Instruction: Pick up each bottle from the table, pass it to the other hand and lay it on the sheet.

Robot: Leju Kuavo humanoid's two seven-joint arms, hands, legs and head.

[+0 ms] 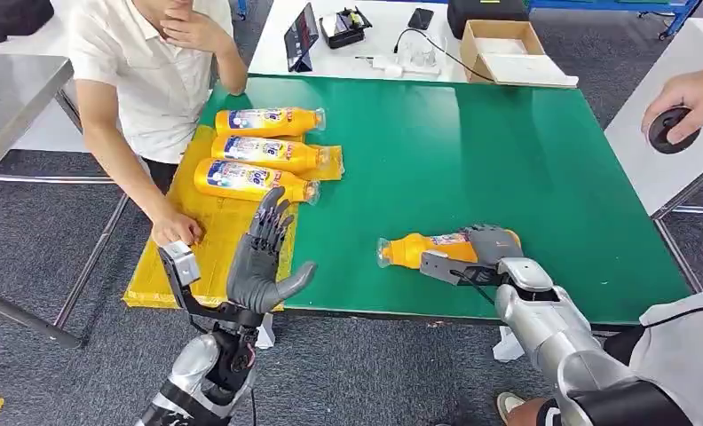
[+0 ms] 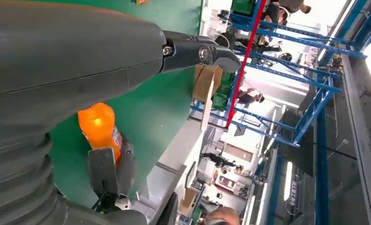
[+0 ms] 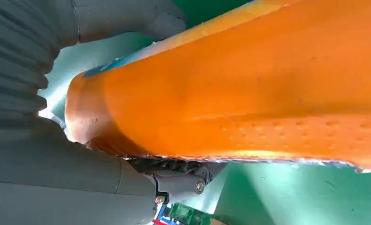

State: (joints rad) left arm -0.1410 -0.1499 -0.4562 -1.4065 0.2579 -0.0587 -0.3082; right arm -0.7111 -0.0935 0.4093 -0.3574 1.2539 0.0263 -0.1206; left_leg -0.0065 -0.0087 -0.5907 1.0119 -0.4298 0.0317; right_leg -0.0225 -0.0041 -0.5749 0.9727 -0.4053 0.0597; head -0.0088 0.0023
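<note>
The right hand [image 1: 488, 251] is wrapped around an orange bottle [image 1: 419, 248] lying on its side on the green table [image 1: 472, 151], at about five o'clock on the tabletop, near its front edge. The bottle's clear cap end points toward nine o'clock, away from the hand, which grips its base end. In the right wrist view the bottle [image 3: 249, 89] presses against the palm, fingers [image 3: 174, 164] curled beneath it.

The left hand [image 1: 261, 257] is raised, fingers spread and holding nothing, over the yellow sheet [image 1: 215, 240] at about eight o'clock. Three more bottles [image 1: 255, 151] lie side by side on the sheet at ten o'clock. A person's hand [image 1: 176, 229] rests on the sheet just beside the left hand.
</note>
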